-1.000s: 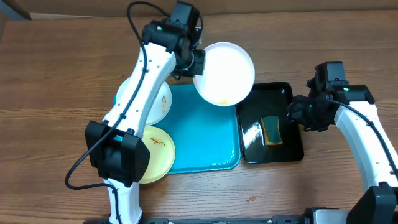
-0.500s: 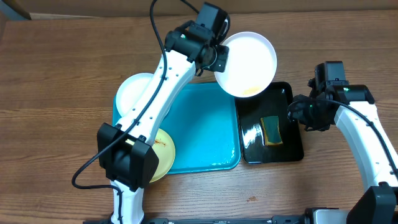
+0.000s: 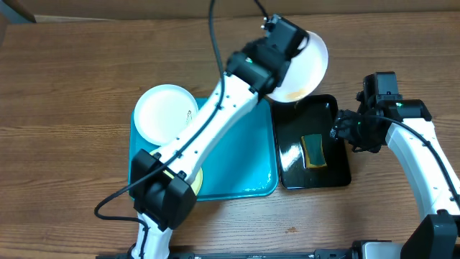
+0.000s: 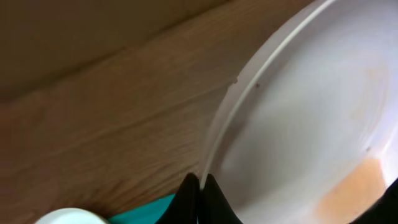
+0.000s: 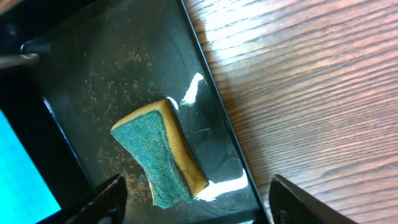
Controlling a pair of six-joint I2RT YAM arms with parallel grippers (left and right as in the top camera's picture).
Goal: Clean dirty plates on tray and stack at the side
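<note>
My left gripper (image 3: pixel 280 61) is shut on the rim of a white plate (image 3: pixel 310 57) and holds it tilted above the far end of the black tray. An orange smear (image 3: pixel 295 93) marks its lower part. In the left wrist view the black fingertips (image 4: pixel 200 186) pinch the plate's (image 4: pixel 311 112) edge. A second white plate (image 3: pixel 165 114) lies on the turquoise tray (image 3: pixel 244 158) at its far left. A pale yellow plate (image 3: pixel 195 180) shows partly under the left arm. My right gripper (image 3: pixel 338 134) hangs open above the sponge (image 5: pixel 161 155), its fingers (image 5: pixel 109 193) wide apart.
A glossy black tray (image 3: pixel 327 115) sits right of the turquoise one, holding a green and yellow sponge (image 3: pixel 313 151) and scattered crumbs. The left arm stretches diagonally across the turquoise tray. Bare wooden table (image 3: pixel 65 86) surrounds both trays.
The left arm has swung the held plate to the right and farther back, from over the turquoise tray to the black tray's far end. The right gripper's jaws have widened; its arm stayed put.
</note>
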